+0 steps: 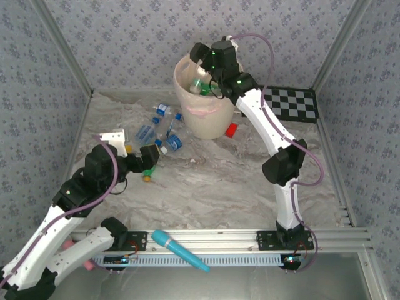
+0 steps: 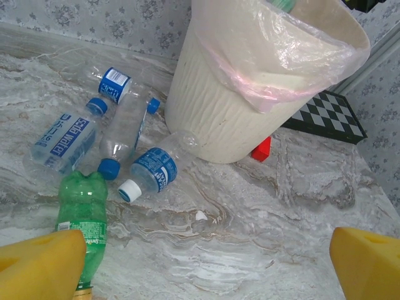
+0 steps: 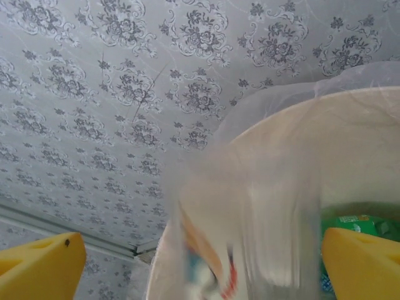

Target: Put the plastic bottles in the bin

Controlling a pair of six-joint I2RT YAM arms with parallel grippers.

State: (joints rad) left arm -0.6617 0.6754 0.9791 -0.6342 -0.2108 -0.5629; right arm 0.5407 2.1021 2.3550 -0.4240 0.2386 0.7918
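Observation:
The pale peach bin (image 1: 203, 119) stands at the back of the table, with bottles inside it. My right gripper (image 1: 206, 70) hangs over its mouth, jaws wide apart. In the right wrist view a clear bottle (image 3: 250, 237) is a blur between the yellow fingers (image 3: 40, 262), apart from them, above the bin's rim (image 3: 350, 144). Several clear, blue-labelled bottles (image 2: 62, 139) lie left of the bin (image 2: 206, 106). A green bottle (image 2: 81, 215) lies beside my left gripper (image 2: 206, 262), which is open and empty over bare table.
A small red block (image 2: 262, 149) sits at the bin's right foot. A checkerboard (image 1: 294, 103) lies at the back right. A blue wand (image 1: 181, 250) rests on the front rail. Patterned walls close in three sides.

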